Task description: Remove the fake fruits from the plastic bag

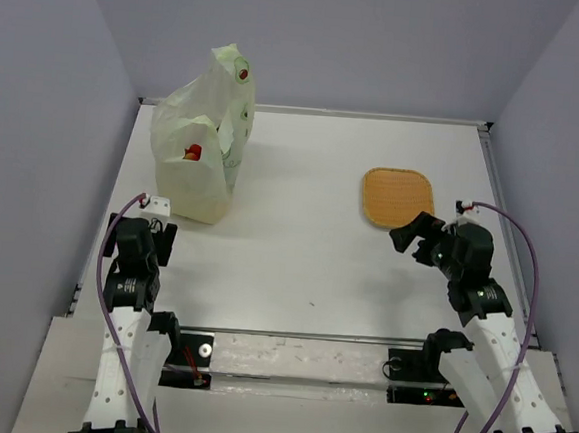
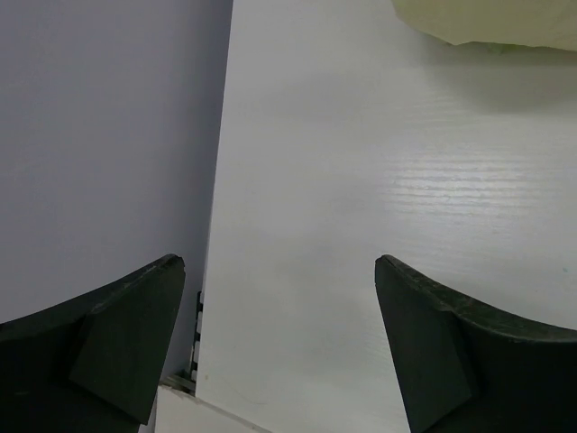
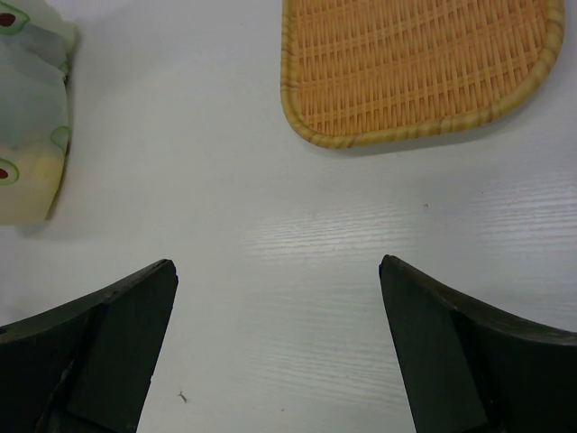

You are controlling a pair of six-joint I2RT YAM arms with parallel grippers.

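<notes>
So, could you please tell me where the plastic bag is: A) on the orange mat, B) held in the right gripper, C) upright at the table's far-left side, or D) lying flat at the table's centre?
C: the plastic bag stands upright at the far left of the table, well apart from the woven mat on the right.

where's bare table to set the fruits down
Widest bare patch: between the bag and the mat; the mat itself is bare. More between the left gripper and right gripper. Tight only around the bag, far left.
</notes>
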